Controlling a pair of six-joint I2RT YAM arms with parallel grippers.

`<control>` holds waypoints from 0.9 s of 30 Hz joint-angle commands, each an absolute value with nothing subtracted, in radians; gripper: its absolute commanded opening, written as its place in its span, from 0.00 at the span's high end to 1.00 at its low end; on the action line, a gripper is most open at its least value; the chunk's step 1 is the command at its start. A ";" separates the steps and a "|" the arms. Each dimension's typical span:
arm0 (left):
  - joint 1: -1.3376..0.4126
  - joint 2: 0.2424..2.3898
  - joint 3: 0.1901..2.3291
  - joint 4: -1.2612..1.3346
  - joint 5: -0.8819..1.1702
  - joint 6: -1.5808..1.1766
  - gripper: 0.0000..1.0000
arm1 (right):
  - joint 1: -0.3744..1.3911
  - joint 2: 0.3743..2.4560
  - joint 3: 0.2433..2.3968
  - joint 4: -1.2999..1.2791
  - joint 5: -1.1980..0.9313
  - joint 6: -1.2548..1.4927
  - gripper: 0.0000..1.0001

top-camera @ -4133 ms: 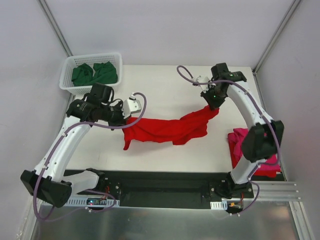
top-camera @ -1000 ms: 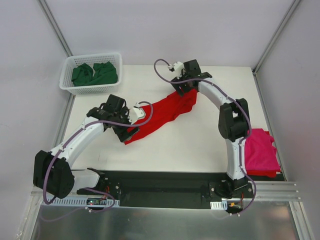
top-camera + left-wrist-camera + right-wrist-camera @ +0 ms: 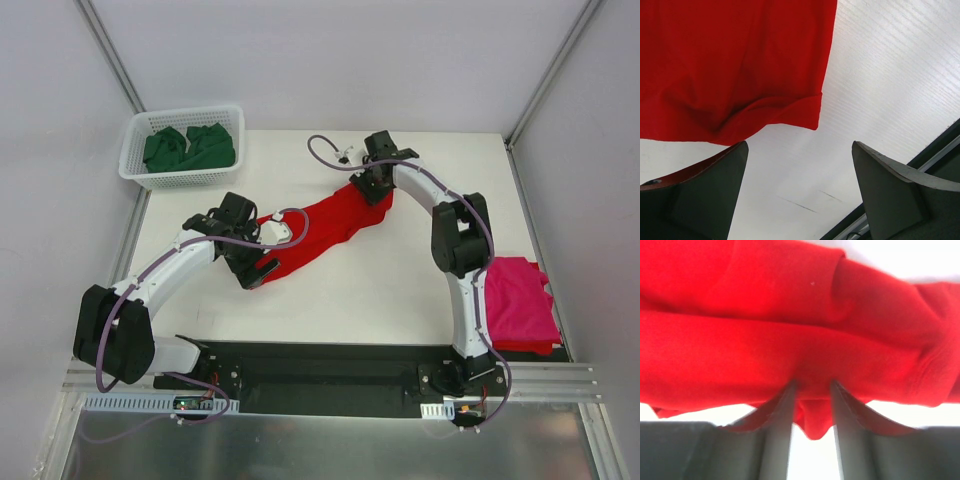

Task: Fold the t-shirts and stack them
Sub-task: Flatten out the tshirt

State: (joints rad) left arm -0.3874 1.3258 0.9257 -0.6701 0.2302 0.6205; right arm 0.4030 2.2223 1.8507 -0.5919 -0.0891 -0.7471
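White tabletop point(image 3: 400, 290) shows open beside the red t-shirt point(image 3: 335, 215) (left jaws spread, right jaws closing over it).

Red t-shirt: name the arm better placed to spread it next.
Right, probably: the right tool is closing over the red t-shirt, while the left tool hangs open by the hem, gripping nothing.
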 commanded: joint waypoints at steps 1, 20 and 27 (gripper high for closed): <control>-0.399 1.315 0.951 -0.681 0.252 0.609 0.15 | 0.400 2.260 1.945 -0.644 -0.121 -0.758 0.82; -0.403 1.328 0.953 -0.681 0.252 0.609 0.16 | 0.434 2.011 1.689 -0.660 -0.121 -1.014 0.25; -0.407 1.344 0.960 -0.681 0.261 0.606 0.16 | 0.457 1.947 1.605 -0.568 -0.080 -1.048 0.23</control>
State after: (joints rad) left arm -0.3943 1.3361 0.9272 -0.6701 0.2306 0.6155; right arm 0.4438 2.0117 1.6234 -0.6392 -0.1070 -0.9962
